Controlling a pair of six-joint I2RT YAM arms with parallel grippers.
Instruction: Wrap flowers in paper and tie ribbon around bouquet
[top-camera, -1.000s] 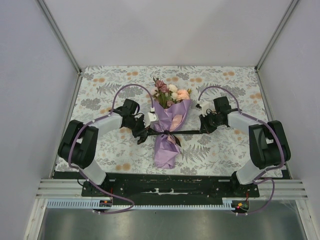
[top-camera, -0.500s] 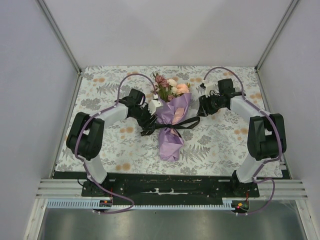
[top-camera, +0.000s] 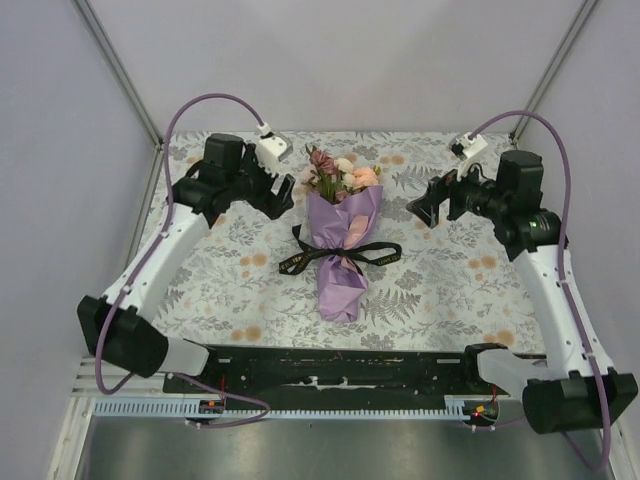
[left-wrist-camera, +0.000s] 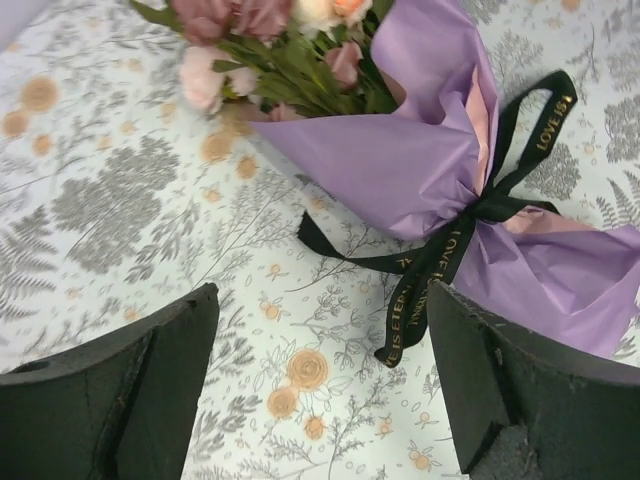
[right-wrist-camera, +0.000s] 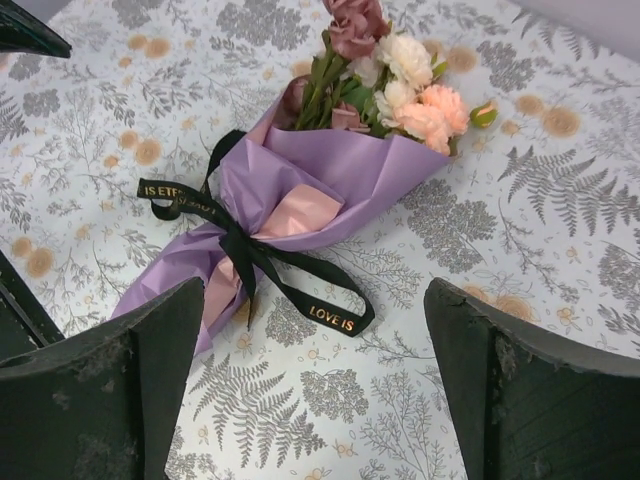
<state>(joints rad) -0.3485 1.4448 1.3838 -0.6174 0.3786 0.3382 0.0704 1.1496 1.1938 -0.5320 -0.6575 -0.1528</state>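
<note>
1. Plainly, the bouquet (top-camera: 345, 225) lies in the middle of the cloth (top-camera: 450, 290), with the flowers (top-camera: 340, 180) at the far end and the narrow tail of the paper (top-camera: 340, 290) pointing near.
2. The ribbon (top-camera: 340, 257) is knotted round the waist of the paper. One end trails left on the cloth and the other trails right.
3. The left gripper (top-camera: 285, 197) hangs just left of the flowers, jaws spread wide and holding nothing. Its wrist view looks down on the bouquet and its knotted ribbon.
4. The right gripper (top-camera: 428, 203) hangs to the right of the bouquet, apart from it. Its jaws are likewise spread and empty.
5. By my judgement the wrapping and tying look done, and only a clean retreat is left.
6. One risk is a snag. Both ribbon ends lie loose on the side of each gripper, so a low sweep with the jaws spread could catch an end. That would pull the knot undone or drag the light bouquet across the cloth.
7. A second risk is the knot itself. I cannot tell how tight it is. The paper is thin and looks springy, and its pink inner face shows at the waist, so a slack knot could let the cone open.
8. A third risk is the left gripper, which is near the flowers. A swing to the right would brush them and roll the bouquet.
</note>
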